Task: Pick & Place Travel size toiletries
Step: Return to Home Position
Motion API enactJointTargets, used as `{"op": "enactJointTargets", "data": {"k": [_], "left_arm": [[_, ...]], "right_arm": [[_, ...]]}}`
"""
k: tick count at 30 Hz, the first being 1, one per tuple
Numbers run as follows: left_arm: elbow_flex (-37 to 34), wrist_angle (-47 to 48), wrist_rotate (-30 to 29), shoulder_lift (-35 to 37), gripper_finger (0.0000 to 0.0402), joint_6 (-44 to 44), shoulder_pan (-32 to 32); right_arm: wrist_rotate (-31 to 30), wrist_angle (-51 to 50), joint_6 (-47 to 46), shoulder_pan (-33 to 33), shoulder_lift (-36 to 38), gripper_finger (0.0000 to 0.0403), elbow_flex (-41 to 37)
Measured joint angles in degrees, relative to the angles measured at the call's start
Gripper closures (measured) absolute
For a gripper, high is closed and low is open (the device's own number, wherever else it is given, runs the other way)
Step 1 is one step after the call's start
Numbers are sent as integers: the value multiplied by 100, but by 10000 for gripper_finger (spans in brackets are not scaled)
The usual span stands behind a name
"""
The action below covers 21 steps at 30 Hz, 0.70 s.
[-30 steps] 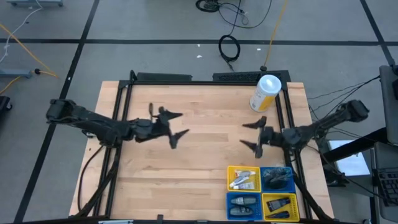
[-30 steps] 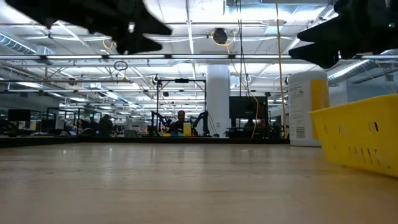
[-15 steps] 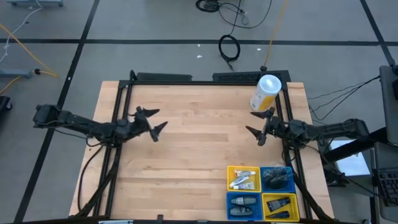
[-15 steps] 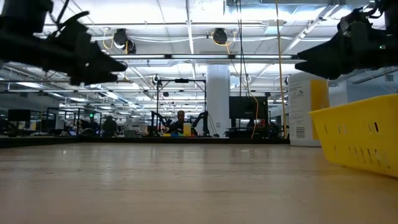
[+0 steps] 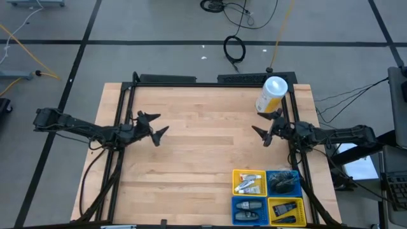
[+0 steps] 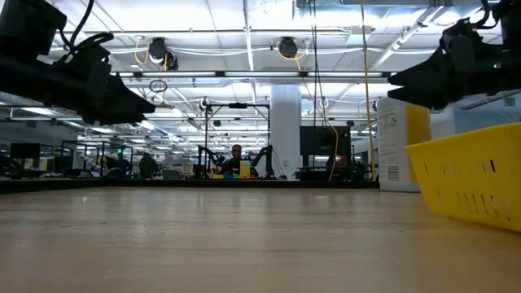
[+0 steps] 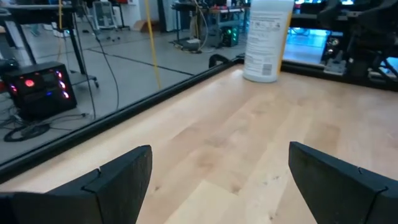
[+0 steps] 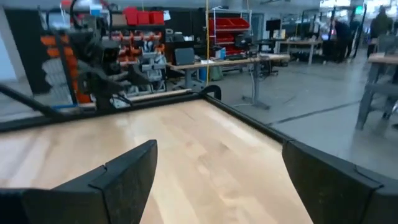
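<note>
The travel size toiletries lie sorted in a four-compartment tray (image 5: 265, 196) at the table's near right: small white tubes (image 5: 248, 184) in a yellow bin, greyish wrapped pieces (image 5: 283, 182) in a blue bin, dark grey oblong pieces (image 5: 248, 209) in a blue bin, and two dark pieces (image 5: 286, 208) in a yellow bin. My left gripper (image 5: 154, 125) hovers open over the table's left side, holding nothing. My right gripper (image 5: 265, 130) hovers open over the right side, beside the canister, also holding nothing.
A large white-and-yellow canister (image 5: 271, 95) stands at the far right corner, close to my right gripper. A black frame rail (image 5: 210, 83) runs round the table. The yellow bin wall (image 6: 468, 175) shows at the low view's right. Bare wood spans the table's middle.
Both arms have drawn back from the table's middle. My left gripper has moved toward the left edge, my right gripper toward the far edge. Most of this happened early; in the last half second they have hardly moved.
</note>
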<state>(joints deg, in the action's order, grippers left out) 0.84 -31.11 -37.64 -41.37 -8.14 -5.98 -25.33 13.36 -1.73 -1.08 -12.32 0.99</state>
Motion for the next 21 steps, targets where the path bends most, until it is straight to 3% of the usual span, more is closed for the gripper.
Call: {"op": "enactJointTargets", "data": {"k": [5,11,19,21], "left_arm": [[0,-7,56,-2,36,-44,0],[0,-4,59,0,36,-47,0],[0,2,69,2,36,-48,0],[0,2,71,2,36,-48,0]], "right_arm": [[6,5,-672,0,0,67,-4],[8,-24,-610,-8,24,67,-10],[0,-186,-616,0,1218,67,-13],[-17,14,-617,8,1215,67,-13]]}}
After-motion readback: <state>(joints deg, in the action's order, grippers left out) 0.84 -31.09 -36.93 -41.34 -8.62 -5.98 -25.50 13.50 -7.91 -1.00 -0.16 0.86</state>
